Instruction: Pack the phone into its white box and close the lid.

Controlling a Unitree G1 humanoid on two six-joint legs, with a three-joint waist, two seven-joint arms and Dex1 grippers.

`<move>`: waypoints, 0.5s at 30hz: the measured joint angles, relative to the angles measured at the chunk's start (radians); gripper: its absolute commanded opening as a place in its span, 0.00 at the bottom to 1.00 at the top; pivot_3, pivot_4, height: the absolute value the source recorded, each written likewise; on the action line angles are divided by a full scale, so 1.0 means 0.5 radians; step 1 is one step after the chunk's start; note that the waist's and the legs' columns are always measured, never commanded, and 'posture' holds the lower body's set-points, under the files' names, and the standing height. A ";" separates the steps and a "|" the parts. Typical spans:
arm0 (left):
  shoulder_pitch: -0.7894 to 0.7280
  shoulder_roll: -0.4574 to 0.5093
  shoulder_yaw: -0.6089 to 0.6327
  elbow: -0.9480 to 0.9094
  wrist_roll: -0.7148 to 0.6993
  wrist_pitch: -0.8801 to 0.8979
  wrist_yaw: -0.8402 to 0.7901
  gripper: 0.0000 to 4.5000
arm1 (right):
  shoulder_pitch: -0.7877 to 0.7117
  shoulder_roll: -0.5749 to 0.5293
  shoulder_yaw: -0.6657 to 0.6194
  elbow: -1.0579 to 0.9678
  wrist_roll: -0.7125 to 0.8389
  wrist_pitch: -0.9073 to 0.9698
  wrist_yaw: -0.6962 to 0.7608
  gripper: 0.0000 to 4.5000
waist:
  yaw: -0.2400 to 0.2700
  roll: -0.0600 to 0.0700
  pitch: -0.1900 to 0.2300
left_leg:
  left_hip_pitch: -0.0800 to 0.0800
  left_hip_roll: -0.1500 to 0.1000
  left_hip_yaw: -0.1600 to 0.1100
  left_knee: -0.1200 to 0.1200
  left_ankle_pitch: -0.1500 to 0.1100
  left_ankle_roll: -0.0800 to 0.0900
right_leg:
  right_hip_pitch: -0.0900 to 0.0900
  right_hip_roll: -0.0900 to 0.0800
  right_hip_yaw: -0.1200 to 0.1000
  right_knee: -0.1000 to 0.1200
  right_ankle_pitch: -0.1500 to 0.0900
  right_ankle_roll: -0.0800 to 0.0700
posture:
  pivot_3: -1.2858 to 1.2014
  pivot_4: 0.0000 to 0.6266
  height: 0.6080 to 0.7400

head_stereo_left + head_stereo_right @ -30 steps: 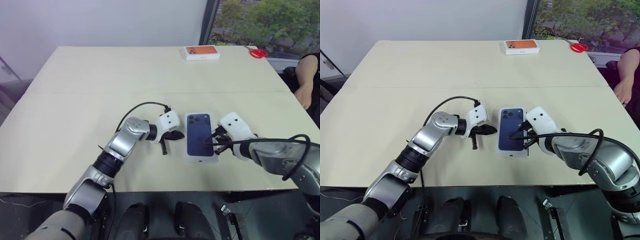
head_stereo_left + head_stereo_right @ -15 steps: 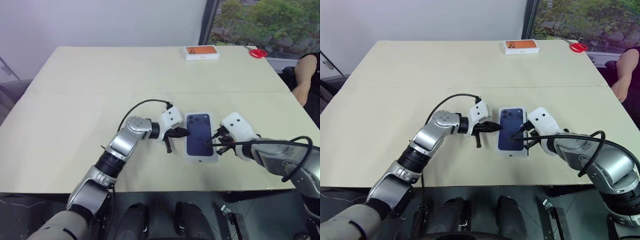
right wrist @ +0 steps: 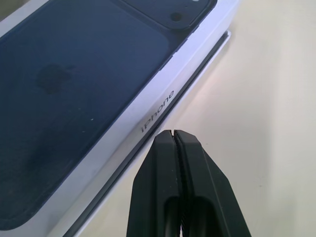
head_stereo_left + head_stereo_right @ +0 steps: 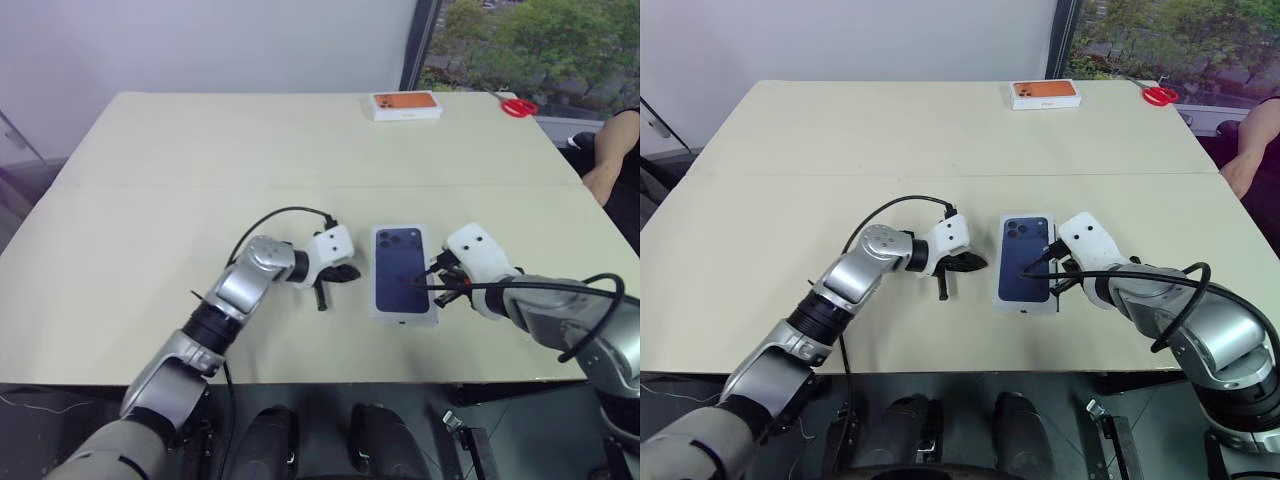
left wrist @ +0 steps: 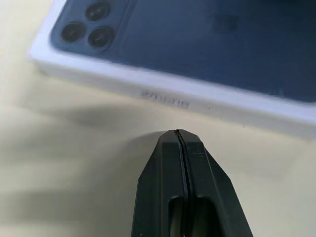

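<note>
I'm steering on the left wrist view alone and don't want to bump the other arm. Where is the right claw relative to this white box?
Observer: The right claw is shut. Its tip is close to the long side of the white box, opposite your left claw. I cannot tell if it touches.
Operator: Anything else out there I might sweep into?
Observer: An orange-topped box lies near the far edge of the table, well apart from both claws.
Operator: Anyone nearby?
Observer: A person's arm is at the table's right edge.
</note>
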 measured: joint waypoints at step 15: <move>-0.002 -0.210 0.125 0.025 -0.079 0.048 0.116 0.00 | 0.003 0.063 -0.001 -0.040 -0.164 0.062 0.093 0.02 | 0.000 0.000 0.000 | 0.000 0.001 -0.001 0.000 0.000 0.000 | 0.000 0.001 0.000 0.001 0.000 0.000 | 0.52 0.24 1.00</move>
